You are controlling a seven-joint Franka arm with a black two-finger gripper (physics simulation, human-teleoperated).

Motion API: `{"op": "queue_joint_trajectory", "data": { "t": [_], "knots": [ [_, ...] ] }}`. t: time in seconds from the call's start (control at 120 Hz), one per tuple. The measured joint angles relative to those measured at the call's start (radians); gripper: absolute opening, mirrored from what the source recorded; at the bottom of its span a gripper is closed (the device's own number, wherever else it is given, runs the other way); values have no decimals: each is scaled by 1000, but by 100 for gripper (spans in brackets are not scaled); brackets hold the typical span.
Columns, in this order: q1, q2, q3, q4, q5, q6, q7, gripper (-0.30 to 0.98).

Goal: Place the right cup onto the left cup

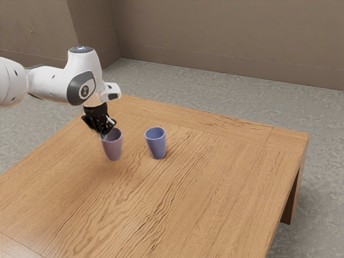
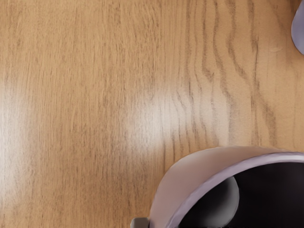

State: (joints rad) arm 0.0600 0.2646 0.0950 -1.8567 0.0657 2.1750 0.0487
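The pink cup [image 1: 113, 147] stands at the exterior view's left of the blue cup [image 1: 156, 143], with a space between them. Both look upright with their mouths up. My black gripper [image 1: 105, 134] is down at the pink cup's rim, on the side away from the blue cup. In the wrist view, the pink cup [image 2: 190, 174] is large and close, and a small grey part of the gripper [image 2: 140, 223] lies against its outer wall. A bit of the blue cup [image 2: 299, 31] also appears there. Whether the pink cup touches the table is unclear.
Both cups are over a wooden table [image 1: 177, 209], its far edge running behind them. Bare wood lies around the cups. Beyond the table are the grey floor [image 1: 226, 95] and a brown wall [image 1: 226, 37].
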Motion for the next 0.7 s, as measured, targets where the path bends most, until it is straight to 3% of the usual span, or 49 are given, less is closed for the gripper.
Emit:
{"op": "queue_joint_trajectory", "data": {
  "t": [0.233, 0.7],
  "knots": [
    [-20, 15, -39, 185, -38, -100, -23, -10],
    [-29, 218, -112, 486, -70, -232, -74, -10]
  ]
}}
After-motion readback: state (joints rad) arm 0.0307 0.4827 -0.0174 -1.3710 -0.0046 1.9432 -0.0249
